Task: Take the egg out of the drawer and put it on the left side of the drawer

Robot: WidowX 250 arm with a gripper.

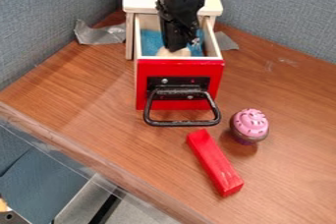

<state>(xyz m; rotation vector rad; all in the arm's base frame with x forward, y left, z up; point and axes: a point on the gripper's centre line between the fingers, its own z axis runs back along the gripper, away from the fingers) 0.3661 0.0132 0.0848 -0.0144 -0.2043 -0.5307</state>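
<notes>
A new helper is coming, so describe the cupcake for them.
Start at the open drawer with the red front. On the table, nearer the camera and to the right in the view, stands the cupcake: round, with pink frosting and dark sprinkles, unlike the long, all-red block beside it.

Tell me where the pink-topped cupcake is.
In the camera view, the cupcake stands on the table right of the drawer's black handle, just beyond the red block.
</notes>
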